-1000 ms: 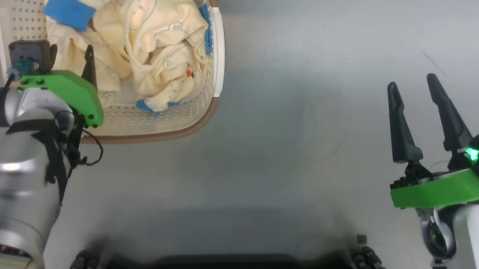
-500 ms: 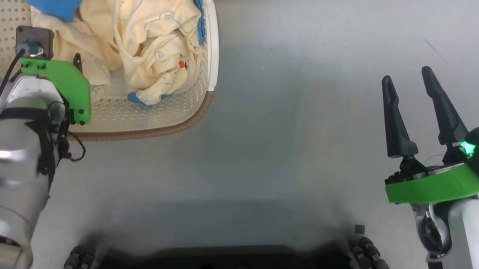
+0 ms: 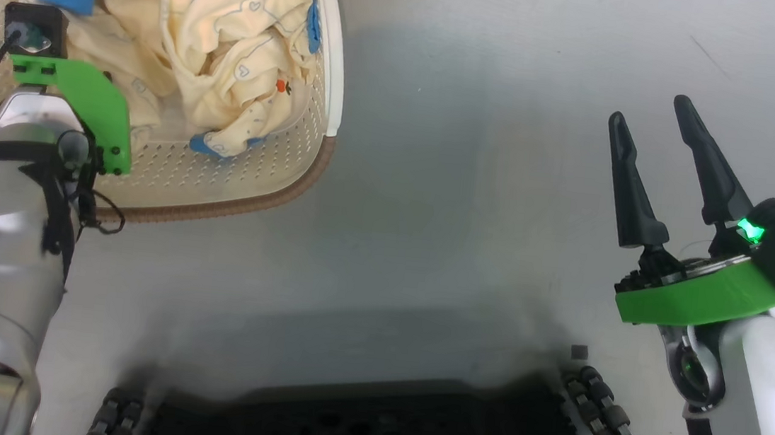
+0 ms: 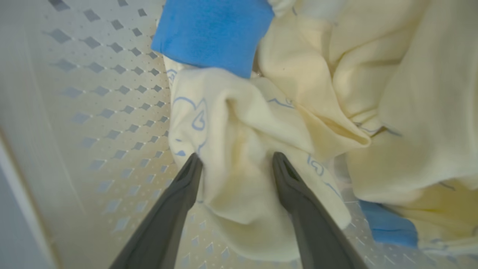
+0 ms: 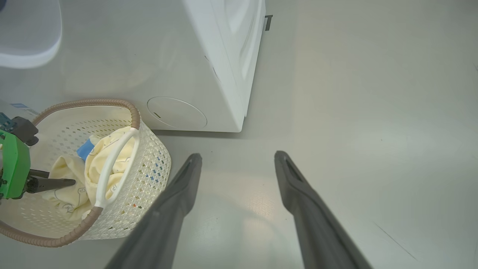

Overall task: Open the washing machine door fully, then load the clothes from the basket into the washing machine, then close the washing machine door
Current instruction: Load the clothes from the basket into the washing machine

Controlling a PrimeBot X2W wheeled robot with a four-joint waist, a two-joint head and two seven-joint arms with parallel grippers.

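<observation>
A plain grey floor is seen under everything. In the right wrist view the white washing machine is seen from low down, with a round cover panel on its lower face; whether its door is open cannot be told. The robot's black wheeled base is seen at the bottom edge of the head view.

The basket is set on the floor at the robot's left, and in the right wrist view it is seen near the lower corner of the machine, apart from it. The clothes are heaped inside it, cream-yellow with faint blue outlines, crumpled against the side with the white handle.

The left tool is lowered into the basket with its jaws held wide. A fold of the cream cloth is straddled by the two dark fingers, and nothing is pinched between them. From the right wrist view the same tool is seen reaching among the garments.

The right tool is held above bare floor at the robot's right, well apart from the basket; its jaws are spread wide and nothing is carried.

A blue patch is seen on the garment just beyond the left fingertips.
</observation>
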